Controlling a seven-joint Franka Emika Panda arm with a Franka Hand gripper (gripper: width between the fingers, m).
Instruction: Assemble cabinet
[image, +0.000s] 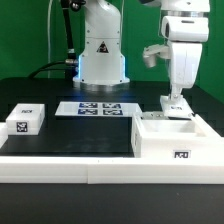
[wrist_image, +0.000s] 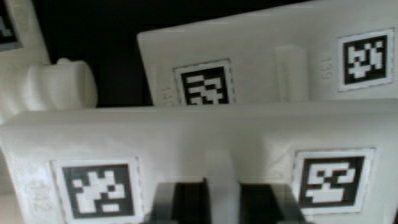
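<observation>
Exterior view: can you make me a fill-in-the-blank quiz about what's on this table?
The cabinet sits on the exterior view's ___ side. The small tagged block sits on its ___ side. The table top is coloured ___. The gripper hangs close to the ___, far from that block.
Missing words: right; left; black; cabinet.

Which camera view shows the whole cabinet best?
The exterior view: the cabinet sits whole at that view's right, open top and a front tag visible. The wrist view shows only tagged white faces close up, no full outline.
</observation>
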